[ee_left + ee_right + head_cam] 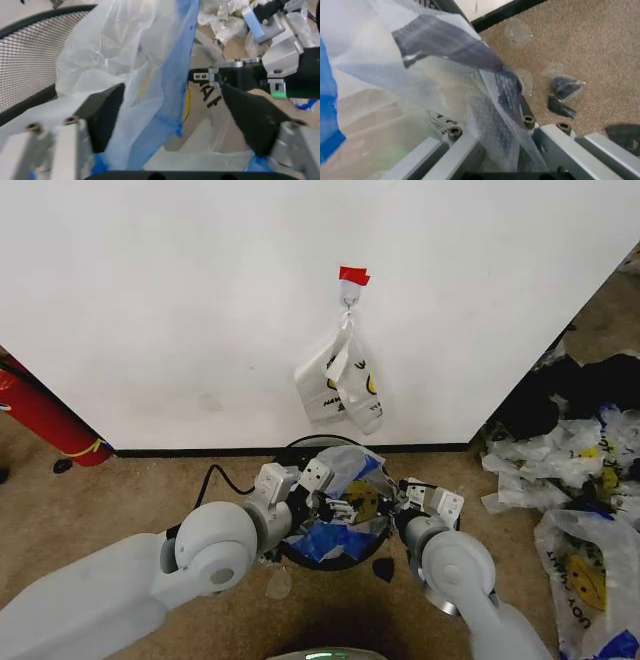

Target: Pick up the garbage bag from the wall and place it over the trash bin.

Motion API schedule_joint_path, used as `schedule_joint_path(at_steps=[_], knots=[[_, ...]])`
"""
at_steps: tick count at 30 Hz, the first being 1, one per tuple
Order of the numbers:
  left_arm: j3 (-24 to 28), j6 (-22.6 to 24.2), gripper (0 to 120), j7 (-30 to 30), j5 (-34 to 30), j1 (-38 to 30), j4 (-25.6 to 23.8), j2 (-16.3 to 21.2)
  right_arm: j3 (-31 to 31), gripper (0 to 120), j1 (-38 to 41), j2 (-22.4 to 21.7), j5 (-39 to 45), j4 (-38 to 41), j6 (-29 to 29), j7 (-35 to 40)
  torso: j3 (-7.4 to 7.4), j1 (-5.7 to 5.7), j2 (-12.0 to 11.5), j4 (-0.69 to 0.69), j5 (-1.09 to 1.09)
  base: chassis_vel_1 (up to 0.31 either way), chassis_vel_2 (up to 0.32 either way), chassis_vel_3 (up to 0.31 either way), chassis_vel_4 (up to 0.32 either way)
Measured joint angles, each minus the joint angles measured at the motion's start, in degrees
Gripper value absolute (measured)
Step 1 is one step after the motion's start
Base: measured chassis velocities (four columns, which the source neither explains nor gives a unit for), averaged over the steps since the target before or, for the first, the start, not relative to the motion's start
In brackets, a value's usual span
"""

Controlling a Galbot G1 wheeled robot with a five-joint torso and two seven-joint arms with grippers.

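White wall (180, 300) ahead, brown carpet (120, 500) below, loose bags heaped off past my right side; another smiley bag (342, 380) hung on the hook (349, 302) beyond both my grippers. The garbage bag (345, 505) lay bunched over the trash bin (300, 452) between my grippers: left gripper (170, 112) with jaws spread, blue-edged film draped between them; right gripper (492, 137) pinching a fold of film at the bin's rim. Judged risk: thin film slipping from my right pinch, or the bunched mouth sagging inside instead of cuffing the rim.
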Motion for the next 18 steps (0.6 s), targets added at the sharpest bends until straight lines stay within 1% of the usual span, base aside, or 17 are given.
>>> schedule_joint_path(at_steps=[4, 6, 7, 8, 10, 11, 12, 13, 14, 16, 18], knots=[[0.15, -0.11, 56, 0.00, 0.67, 0.87, 0.21, -0.32, -0.37, 0, 0.08, 0.27, -0.32, -0.12, 0.00, -0.01, 0.00, 0.00, 0.00, 0.00, 0.00, 0.000, 0.000, 0.000, 0.000], [0.20, -0.12, 53, 0.00, 0.81, 0.90, 0.19, -0.33, -0.39, 0, 0.05, 0.28, -0.34, -0.12, 0.00, -0.03, 0.00, 0.00, 0.00, 0.00, 0.00, 0.000, 0.000, 0.000, 0.000], [0.32, -0.16, 47, 0.01, 1.33, 0.94, 0.16, -0.33, -0.39, 0, -0.06, 0.30, -0.35, -0.12, 0.00, -0.07, 0.00, 0.00, 0.00, 0.00, 0.00, 0.000, 0.000, 0.000, 0.000], [0.38, -0.19, 46, 0.00, 1.64, 0.96, 0.14, -0.32, -0.39, 0, -0.10, 0.30, -0.36, -0.12, 0.00, -0.09, 0.00, 0.00, 0.00, 0.00, 0.00, 0.000, 0.000, 0.000, 0.000], [0.46, -0.20, 34, -0.08, 2.35, 0.98, 0.31, -0.11, -0.33, 0, -0.23, 0.24, -0.39, -0.10, 0.02, -0.14, 0.00, 0.00, 0.00, 0.00, 0.00, 0.000, 0.000, 0.000, 0.000], [0.49, -0.21, 32, -0.15, 2.50, 1.00, 0.47, -0.11, -0.30, 0, -0.26, 0.22, -0.39, -0.06, 0.02, -0.15, 0.00, 0.00, 0.00, 0.00, 0.01, 0.000, 0.000, 0.000, 0.000], [0.56, -0.20, 27, -0.35, 2.75, 1.03, 0.83, -0.16, -0.27, 0, -0.28, 0.18, -0.39, -0.01, 0.04, -0.16, 0.00, 0.00, 0.00, 0.00, 0.00, 0.000, 0.000, 0.000, 0.000], [0.56, -0.20, 27, -0.35, 2.75, 1.03, 0.83, -0.16, -0.27, 0, -0.28, 0.18, -0.39, -0.01, 0.04, -0.16, 0.00, 0.00, 0.00, 0.00, 0.00, 0.000, 0.000, 0.000, 0.000], [0.66, -0.20, 24, -0.59, 2.97, 1.05, 1.24, -0.30, -0.25, 0, -0.31, 0.16, -0.39, 0.06, 0.05, -0.17, 0.00, 0.00, 0.00, 0.00, 0.00, 0.000, 0.000, 0.000, 0.000], [0.74, -0.24, 16, -1.21, 3.30, 1.14, 2.12, -0.72, -0.25, 0, -0.32, 0.16, -0.40, 0.15, 0.08, -0.18, 0.00, 0.00, 0.00, 0.00, 0.00, 0.000, 0.000, 0.000, 0.000], [0.74, -0.55, 4, -1.62, 3.42, 1.29, 2.33, -0.78, -0.30, 0, -0.31, 0.17, -0.40, 0.19, 0.10, -0.19, 0.00, 0.00, 0.00, 0.00, 0.00, 0.000, 0.000, 0.000, 0.000]])
